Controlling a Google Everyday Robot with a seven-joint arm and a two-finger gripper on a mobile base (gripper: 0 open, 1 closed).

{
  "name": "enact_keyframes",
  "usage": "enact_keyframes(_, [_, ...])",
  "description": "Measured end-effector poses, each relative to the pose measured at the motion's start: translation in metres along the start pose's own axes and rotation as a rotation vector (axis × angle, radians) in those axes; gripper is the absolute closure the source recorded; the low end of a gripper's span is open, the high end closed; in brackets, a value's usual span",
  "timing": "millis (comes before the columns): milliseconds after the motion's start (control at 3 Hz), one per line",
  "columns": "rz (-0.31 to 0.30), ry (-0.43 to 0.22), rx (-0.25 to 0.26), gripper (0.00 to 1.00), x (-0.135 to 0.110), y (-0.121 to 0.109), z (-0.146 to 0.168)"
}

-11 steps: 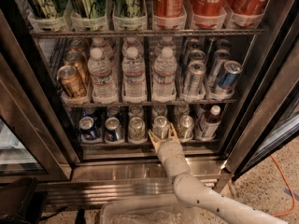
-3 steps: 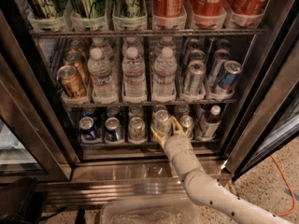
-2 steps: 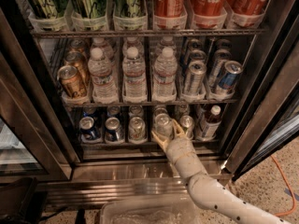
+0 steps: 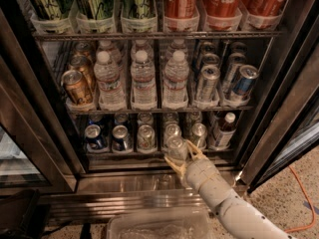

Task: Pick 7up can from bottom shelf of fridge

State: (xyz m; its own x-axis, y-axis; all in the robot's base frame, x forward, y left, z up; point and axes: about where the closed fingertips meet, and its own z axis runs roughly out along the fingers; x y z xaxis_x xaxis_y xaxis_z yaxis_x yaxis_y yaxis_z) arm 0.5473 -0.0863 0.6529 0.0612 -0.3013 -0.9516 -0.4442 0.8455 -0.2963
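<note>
7up can (image 4: 177, 146) inside pincer (image 4: 183, 157), bottom shelf (image 4: 124, 155)

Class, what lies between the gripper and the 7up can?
Nothing: in the camera view the gripper, at the front of the bottom shelf, grips the 7up can directly.

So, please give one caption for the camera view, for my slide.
The gripper holds the 7up can at the front edge of the bottom shelf of the fridge.

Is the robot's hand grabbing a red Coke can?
No, the gripper is down at the bottom shelf, closed around the 7up can, well below the red Coke cans on the top rack.
</note>
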Motion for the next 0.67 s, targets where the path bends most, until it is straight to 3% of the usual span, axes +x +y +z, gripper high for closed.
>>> enact_keyframes(667, [-0.043, -0.015, -0.201, 1.0, -0.056, 0.012, -0.028])
